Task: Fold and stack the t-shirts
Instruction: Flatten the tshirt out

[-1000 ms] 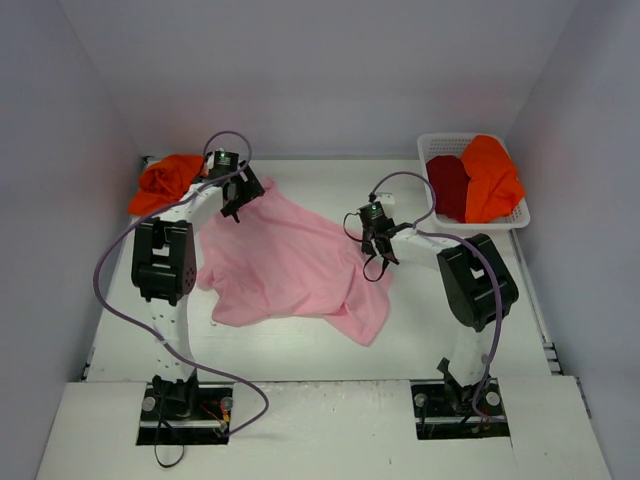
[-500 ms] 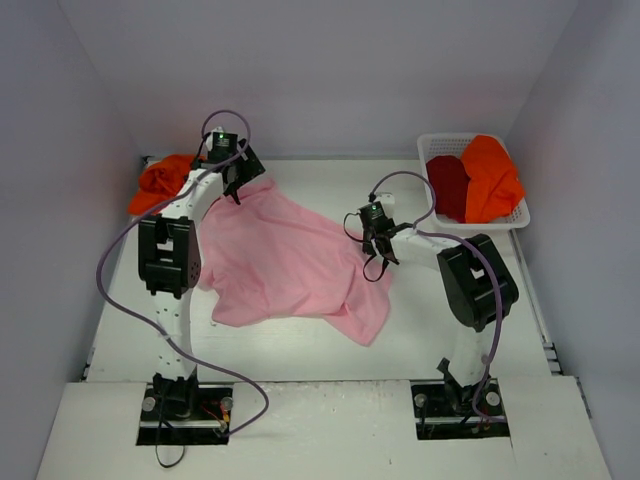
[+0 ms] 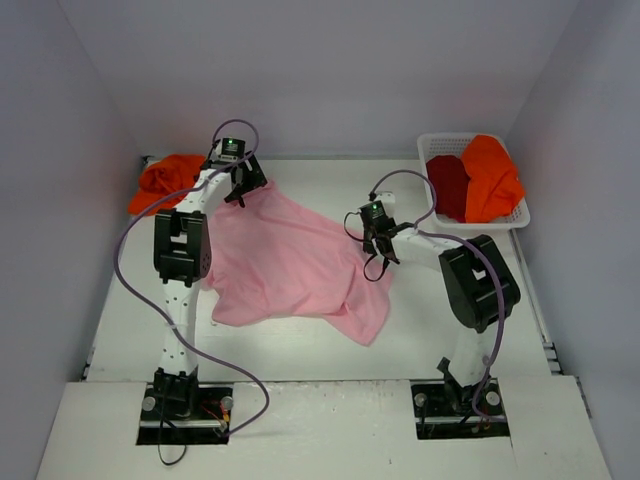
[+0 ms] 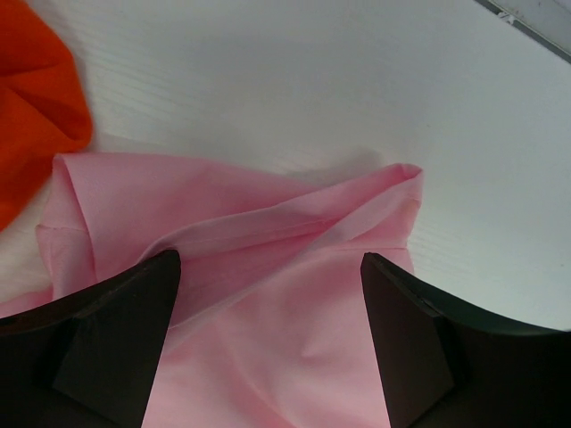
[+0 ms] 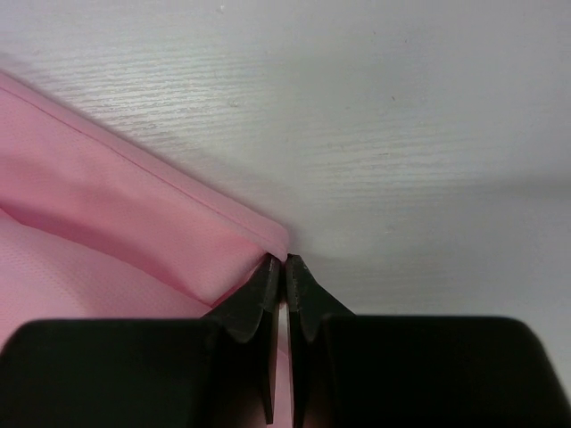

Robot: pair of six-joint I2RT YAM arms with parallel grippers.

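A light pink t-shirt (image 3: 285, 255) lies spread and rumpled in the middle of the table. My left gripper (image 3: 244, 188) hovers open over its far left corner, and a folded pink hem (image 4: 285, 227) shows between the dark fingers (image 4: 116, 339). My right gripper (image 3: 379, 252) is shut on the pink shirt's right edge (image 5: 259, 234), its tips (image 5: 284, 266) pinched at the hem's corner. One orange t-shirt (image 3: 163, 181) is bunched at the back left, its edge (image 4: 36, 107) also in the left wrist view. A dark red t-shirt (image 3: 448, 186) and another orange t-shirt (image 3: 491, 176) lie in the basket.
The white latticed basket (image 3: 427, 150) stands at the back right against the wall. Grey walls close in the table on three sides. Purple cables loop from both arms. Bare white tabletop (image 5: 401, 134) lies past the right gripper.
My left arm has edged slightly farther back, still over the pink shirt's far corner. The right gripper has stayed put, still pinching the hem.
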